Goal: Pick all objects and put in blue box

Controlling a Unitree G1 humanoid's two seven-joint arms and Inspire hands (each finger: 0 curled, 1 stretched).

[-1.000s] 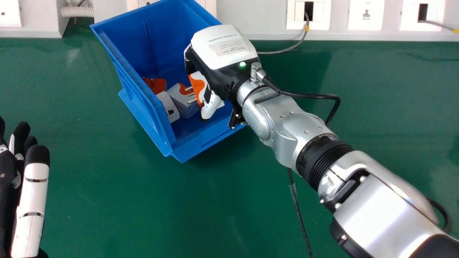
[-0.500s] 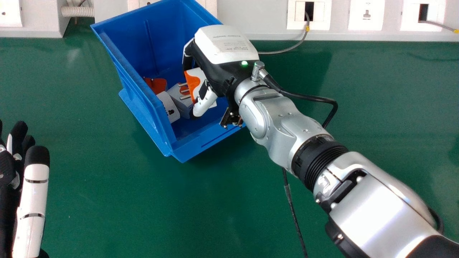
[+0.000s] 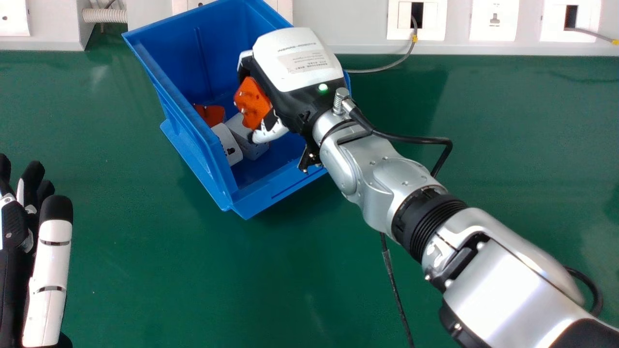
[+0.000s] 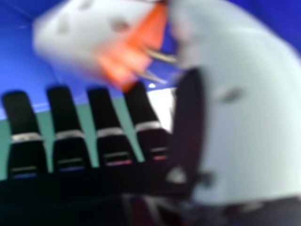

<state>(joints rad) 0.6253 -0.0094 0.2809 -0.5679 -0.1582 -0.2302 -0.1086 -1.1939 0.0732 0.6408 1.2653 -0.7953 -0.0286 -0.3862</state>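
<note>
My right hand (image 3: 297,63) is over the blue box (image 3: 283,186) in the head view. An orange-and-white plug adapter (image 3: 253,102) is at its fingers and thumb, orange face showing. In the right hand view, straight fingers of my right hand (image 4: 106,125) point towards a blurred adapter (image 4: 127,59) with metal pins, just beyond the fingertips; whether they touch is unclear. Inside the box lie an orange piece (image 3: 212,115), a white adapter (image 3: 226,144) and a grey-white one (image 3: 251,145), partly hidden by the hand. My left hand (image 3: 51,270) rests open at the lower left.
The box stands tilted on the green table (image 3: 271,280), its back by the white wall trunking (image 3: 338,29) with sockets. A grey cable (image 3: 387,66) runs behind my right hand, and a black cable (image 3: 397,290) hangs under the right forearm.
My right hand has shifted slightly left and turned. The adapter at it has rotated, from pins pointing sideways to its orange face showing. My left hand has moved slightly right.
</note>
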